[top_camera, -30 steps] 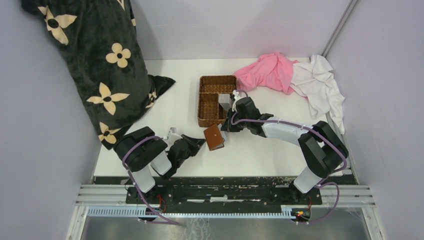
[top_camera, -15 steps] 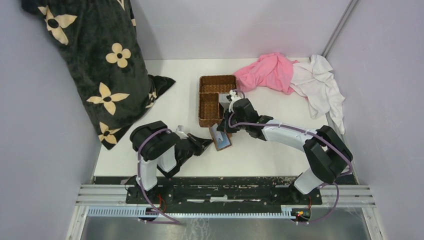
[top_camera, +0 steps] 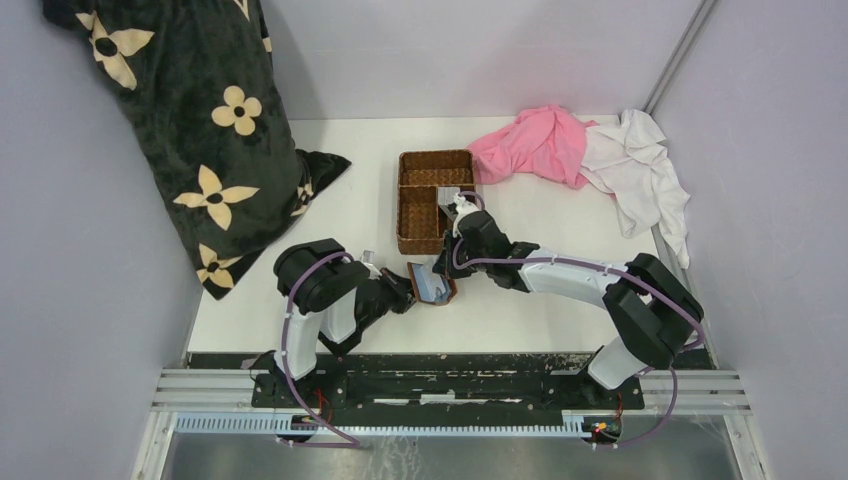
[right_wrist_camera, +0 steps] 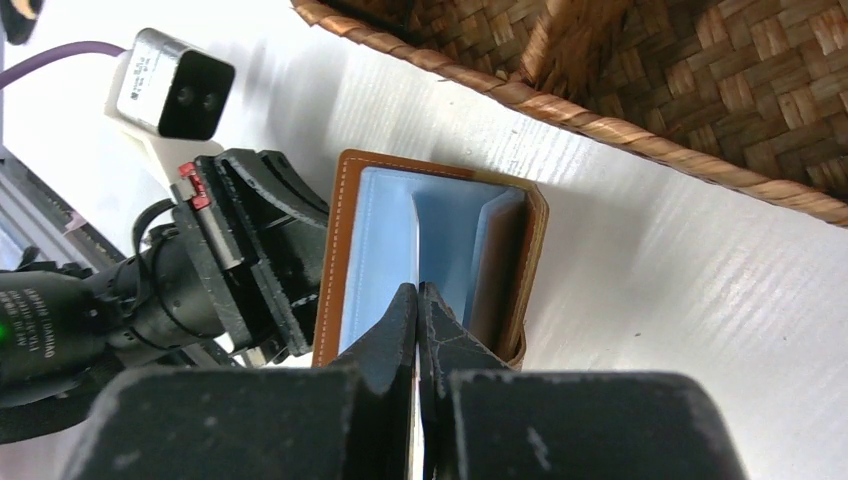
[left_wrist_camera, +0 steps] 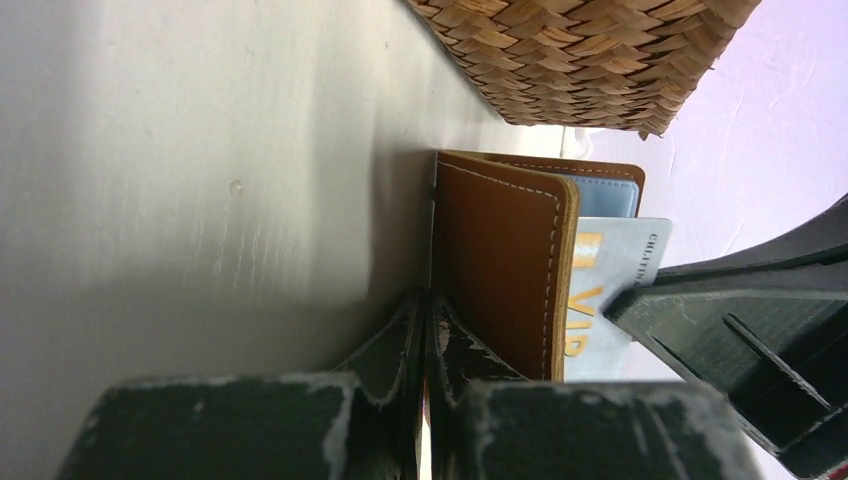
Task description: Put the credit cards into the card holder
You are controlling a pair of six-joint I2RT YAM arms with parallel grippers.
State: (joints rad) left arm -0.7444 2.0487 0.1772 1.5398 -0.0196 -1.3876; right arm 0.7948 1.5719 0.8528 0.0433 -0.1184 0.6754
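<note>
Card holder (top_camera: 432,283) open in a V on the white table (top_camera: 545,305), brown leather outside, pale blue lining inside. Between its flaps, a credit card (left_wrist_camera: 610,265) (gold "VIP" lettering), pinched edge-on in the tightly closed right gripper (right_wrist_camera: 418,300). One outer flap pressed from outside by the left gripper (left_wrist_camera: 428,335). Just beside, the wicker basket (left_wrist_camera: 580,60).

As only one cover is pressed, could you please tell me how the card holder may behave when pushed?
The card holder probably flexes: thin stitched leather, folded half open. It looks light, so it may pivot on the smooth table, since the left hand presses just one cover.
</note>
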